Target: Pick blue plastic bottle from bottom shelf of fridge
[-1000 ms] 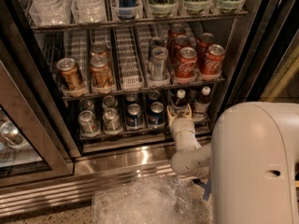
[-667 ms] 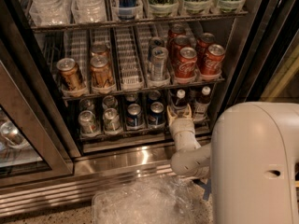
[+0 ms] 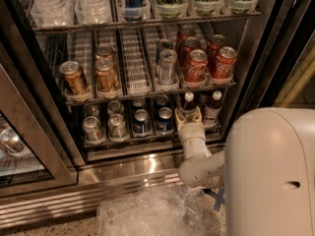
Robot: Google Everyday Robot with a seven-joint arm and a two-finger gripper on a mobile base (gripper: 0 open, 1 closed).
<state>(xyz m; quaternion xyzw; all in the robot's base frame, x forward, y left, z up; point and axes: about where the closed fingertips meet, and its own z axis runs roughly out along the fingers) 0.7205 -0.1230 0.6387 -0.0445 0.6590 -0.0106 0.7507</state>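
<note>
- Dark metal framing and a steel vented base mark out the fridge (image 3: 147,168), which is seen with its door open; a glass door (image 3: 22,151) is seen at the left.
- On the floor in front of the base, a crumpled clear plastic sheet (image 3: 147,213) is seen.
- The bottom shelf (image 3: 123,142) is divided into lanes: silver cans (image 3: 92,128) are held toward its left end and blue cans (image 3: 141,121) near its middle.
- The blue plastic bottle (image 3: 187,103) is stood upright near the front edge of that shelf, toward its right end, with its white cap up.
- A second bottle (image 3: 213,108) is stood just beside it, nearer the right end.
- The gripper (image 3: 189,118) is placed at the shelf's front edge, right at the lower part of the blue plastic bottle.
- Whether the jaws are spread or pressed onto the bottle cannot be told.
- The white arm (image 3: 199,168) is bent up from the lower right.
- Red cans (image 3: 197,65) are lined up on the rack above.
</note>
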